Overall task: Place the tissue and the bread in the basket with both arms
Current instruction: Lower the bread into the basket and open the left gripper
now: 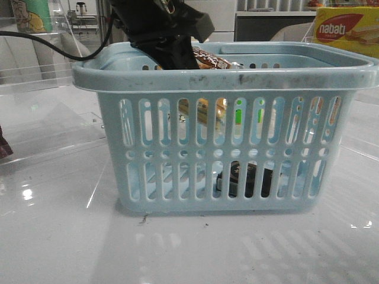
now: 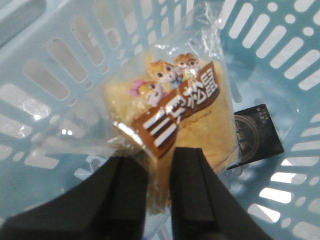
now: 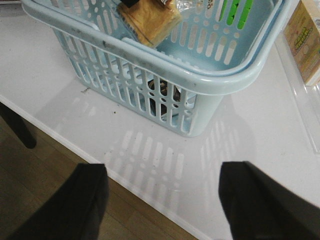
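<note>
The light-blue basket [image 1: 237, 77] stands in the middle of the white table. My left gripper [image 1: 177, 59] reaches down into it from above and is shut on one end of the bread [image 2: 175, 115], golden-brown in a clear wrapper with a dark label. The bread hangs inside the basket, above its floor. The black-and-grey tissue [image 2: 257, 135] lies on the basket floor beside the bread and shows through the slots [image 1: 249, 180]. My right gripper [image 3: 165, 170] is open and empty, outside the basket over the table's front edge. The right wrist view shows the basket [image 3: 200, 80], bread [image 3: 150, 20] and tissue [image 3: 162, 97].
A yellow-and-red nabati box [image 1: 346, 29] stands behind the basket at the right and also shows in the right wrist view [image 3: 305, 40]. Clear acrylic panels [image 1: 47, 71] stand at the left. Something green [image 1: 238, 112] shows through the basket's far slots.
</note>
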Available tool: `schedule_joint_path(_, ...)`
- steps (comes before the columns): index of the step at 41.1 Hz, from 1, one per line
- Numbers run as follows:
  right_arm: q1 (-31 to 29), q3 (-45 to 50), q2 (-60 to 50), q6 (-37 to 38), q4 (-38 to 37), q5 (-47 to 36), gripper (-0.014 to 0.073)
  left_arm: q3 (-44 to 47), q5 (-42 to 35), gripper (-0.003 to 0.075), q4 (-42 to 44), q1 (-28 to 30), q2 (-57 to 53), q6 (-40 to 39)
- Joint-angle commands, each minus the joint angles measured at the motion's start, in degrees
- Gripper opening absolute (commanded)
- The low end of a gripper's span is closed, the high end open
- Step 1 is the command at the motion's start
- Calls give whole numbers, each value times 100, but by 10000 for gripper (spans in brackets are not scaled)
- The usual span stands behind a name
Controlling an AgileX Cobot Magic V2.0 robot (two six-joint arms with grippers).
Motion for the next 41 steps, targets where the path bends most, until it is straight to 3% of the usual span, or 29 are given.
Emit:
schedule_joint_path(1, 9, -144, 34, -26, -1, -398, 570, -211, -263, 400, -129, -37, -343, -43)
schedule_joint_path(4, 9, -144, 34, -26, -1, -398, 570, -270, -120, 438, -129, -37, -406, -43)
schedule_joint_path(20, 9, -144, 34, -26, -1, -398, 570, -149, 748, 436, -378, -48, -1846, -43)
schedule_joint_path(33, 9, -144, 34, -26, -1, -398, 570, 1562, 588, 436, -429, -47, -3753, -43)
schedule_joint_path(41, 9, -144, 34, -26, -1, -398, 570, 3065, 315, 436, -391, -36, -4978, -184)
